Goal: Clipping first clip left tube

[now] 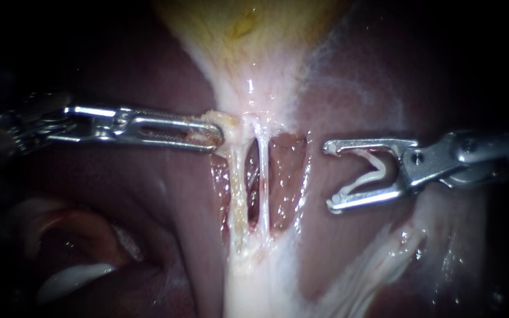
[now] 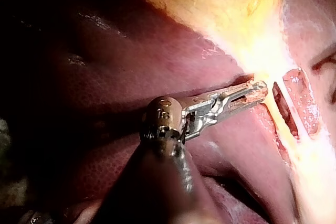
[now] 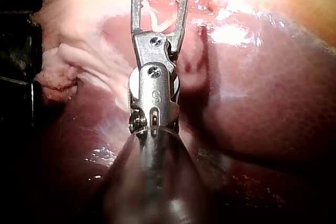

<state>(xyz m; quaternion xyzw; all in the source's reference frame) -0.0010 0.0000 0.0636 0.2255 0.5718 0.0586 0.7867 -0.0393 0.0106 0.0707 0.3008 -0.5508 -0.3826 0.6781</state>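
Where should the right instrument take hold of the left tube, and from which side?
Its bare middle: the left tube stands taut and upright, apart from the right tube, below tissue the left instrument grips. The right instrument, a clip in its wide jaws, should probably come from the right, one jaw entering the gap between tubes.

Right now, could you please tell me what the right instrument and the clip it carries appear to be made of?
The right instrument looks like polished steel: it is silvery, with bright glints along its edges. The clip seems to be white plastic, pale, smooth and slightly glossy, bent in a V, though the look alone cannot confirm that.
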